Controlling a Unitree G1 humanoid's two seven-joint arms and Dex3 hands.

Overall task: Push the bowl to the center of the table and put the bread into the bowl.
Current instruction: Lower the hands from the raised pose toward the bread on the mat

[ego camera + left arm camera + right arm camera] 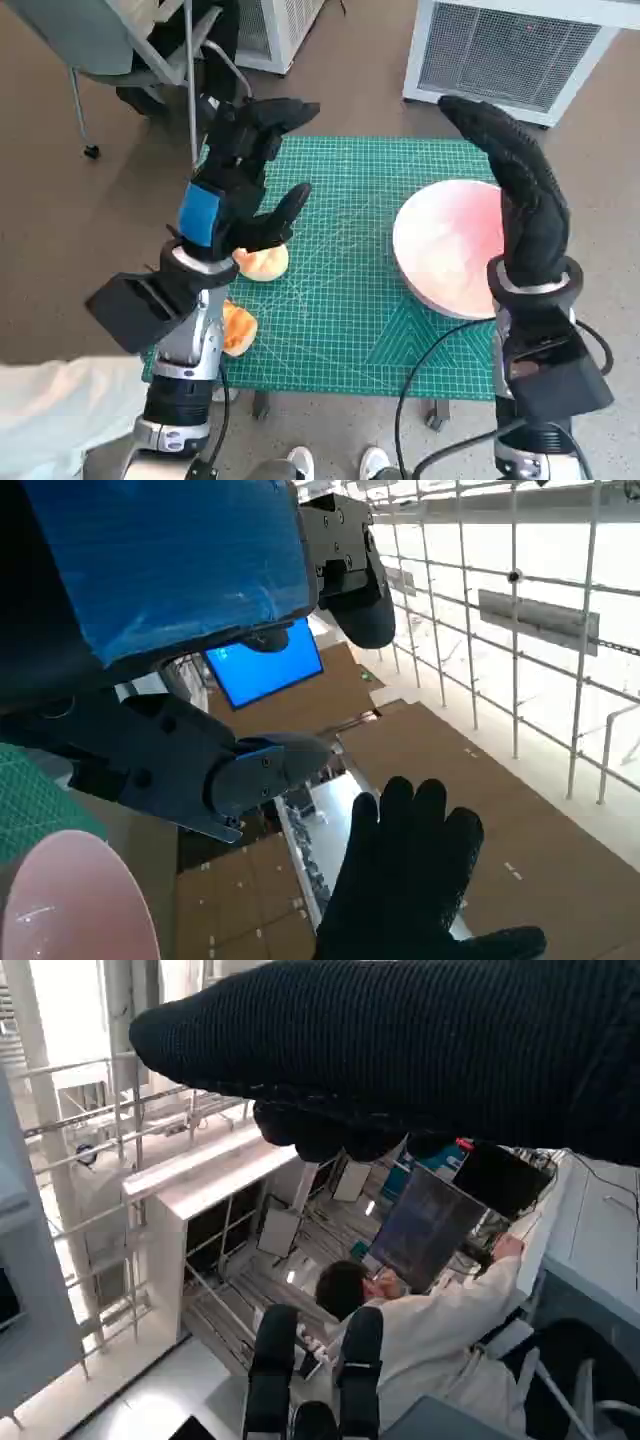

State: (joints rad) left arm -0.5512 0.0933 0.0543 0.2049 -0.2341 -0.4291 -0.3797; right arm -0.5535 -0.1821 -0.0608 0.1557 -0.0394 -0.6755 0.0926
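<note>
The pink bowl (450,245) stands on the right part of the green mat (340,300), its rim near the mat's right edge. One piece of bread (264,263) lies on the mat's left side; a second orange piece (239,328) lies nearer the front, partly behind my left forearm. My left hand (245,170) is raised above the first bread with its fingers apart, holding nothing. My right hand (522,195) stands upright and flat over the bowl's right side, empty. In the left wrist view the bowl (70,900) and the right hand (410,880) show beyond my left hand (170,570).
A chair (130,50) stands beyond the table's far left corner and a white grilled unit (520,50) at the far right. A person's feet (300,462) show at the near edge. In the right wrist view a person (420,1350) sits at a monitor.
</note>
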